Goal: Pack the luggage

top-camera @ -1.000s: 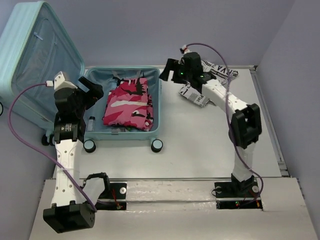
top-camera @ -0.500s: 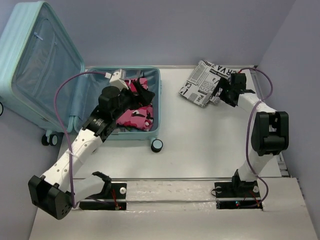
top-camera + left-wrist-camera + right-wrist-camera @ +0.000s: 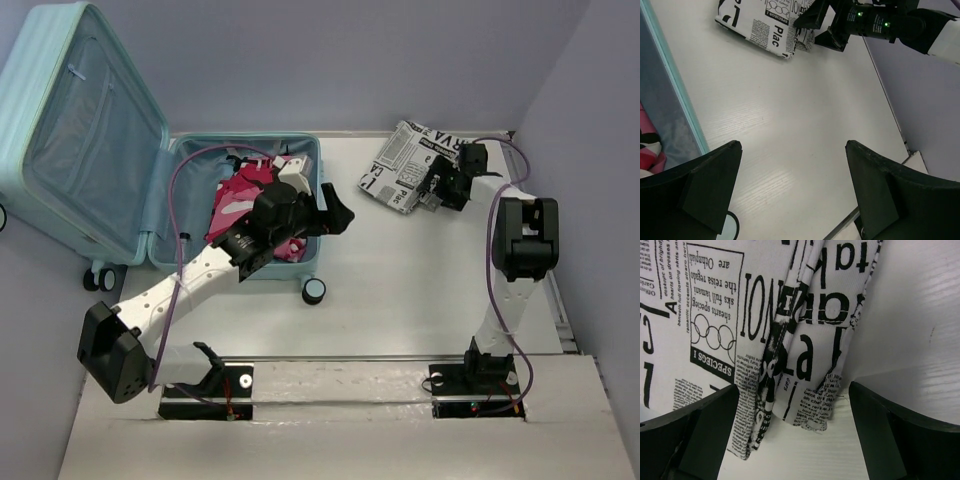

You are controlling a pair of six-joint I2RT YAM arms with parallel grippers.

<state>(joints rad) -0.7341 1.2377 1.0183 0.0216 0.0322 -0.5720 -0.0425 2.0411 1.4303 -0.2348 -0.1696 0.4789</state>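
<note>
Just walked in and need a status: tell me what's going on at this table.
Two robot arms are packing the luggage, which lies open with a pink camouflage garment inside. The right gripper is open at the edge of a folded newspaper-print cloth on the table, with nothing gripped yet. The left gripper is open and empty, over bare table just right of the luggage.

The white desk point(image 3: 400, 290) is carrying two things. The luggage point(image 3: 100, 150) is lying open on its left part, the lower shell flat, a caster wheel point(image 3: 314, 291) facing the near edge and the lid standing tilted at the far left. A folded newspaper-print cloth point(image 3: 400, 165) is lying at the far right, well apart from it.
</note>
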